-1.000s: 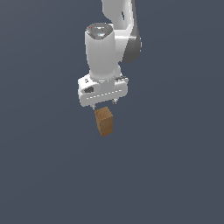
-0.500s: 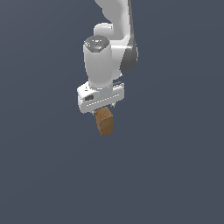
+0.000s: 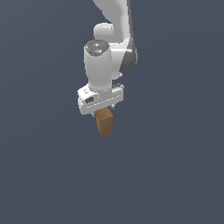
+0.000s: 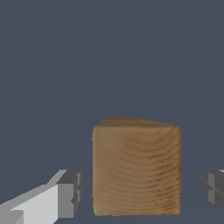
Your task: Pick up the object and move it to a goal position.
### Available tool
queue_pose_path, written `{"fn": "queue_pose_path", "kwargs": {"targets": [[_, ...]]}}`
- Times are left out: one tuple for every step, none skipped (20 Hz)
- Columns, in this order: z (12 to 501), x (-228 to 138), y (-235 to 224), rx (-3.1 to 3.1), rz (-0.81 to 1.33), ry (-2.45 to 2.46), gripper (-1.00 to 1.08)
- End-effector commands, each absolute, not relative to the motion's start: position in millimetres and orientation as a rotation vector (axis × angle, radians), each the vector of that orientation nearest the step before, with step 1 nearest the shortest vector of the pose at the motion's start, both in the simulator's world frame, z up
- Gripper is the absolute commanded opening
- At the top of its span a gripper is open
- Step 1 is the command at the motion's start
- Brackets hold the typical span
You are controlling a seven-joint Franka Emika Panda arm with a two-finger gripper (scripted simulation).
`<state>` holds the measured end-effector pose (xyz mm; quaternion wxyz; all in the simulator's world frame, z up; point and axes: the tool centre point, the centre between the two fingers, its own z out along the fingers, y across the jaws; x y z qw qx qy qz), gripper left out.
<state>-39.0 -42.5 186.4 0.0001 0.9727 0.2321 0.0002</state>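
Note:
The object, a small brown wood-grained block [image 3: 104, 122], stands upright on the flat dark grey floor. My white gripper [image 3: 103, 112] is directly above it, with the hand body just over the block's top. In the wrist view the block [image 4: 136, 170] stands between my two fingers. The grey pad of one finger [image 4: 71, 192] and the pad of the other finger [image 4: 213, 190] each stand a little apart from the block's sides. The gripper [image 4: 141, 192] is open around the block and does not touch it.
A uniform dark grey floor [image 3: 175, 175] surrounds the block on all sides. No other objects, edges or goal marker show in either view.
The gripper has come down over the block, and the hand has shifted slightly toward the exterior view's left. The block has stayed in place.

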Motion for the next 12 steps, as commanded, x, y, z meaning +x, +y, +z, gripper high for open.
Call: {"fn": "queue_pose_path", "kwargs": {"targets": [[177,-40,-42,3.055,-0.001,0.731,1.0],[173,-40,-42,3.055,-0.001,0.731,1.0],[167,-40,-42,3.055,0.0,0.732,1.0],[162,-40,-43,3.055,0.0,0.732,1.0],[157,-40,-42,3.055,0.0,0.733,1.0],[153,-40,-43,3.055,0.0,0.733,1.0],[150,-40,-42,3.055,0.0,0.734,1.0],[147,-40,-42,3.055,0.0,0.734,1.0],[145,-40,-43,3.055,0.0,0.734,1.0],[144,-39,-43,3.055,0.0,0.734,1.0],[143,-39,-43,3.055,0.0,0.734,1.0],[143,-39,-43,3.055,0.0,0.734,1.0]]}}
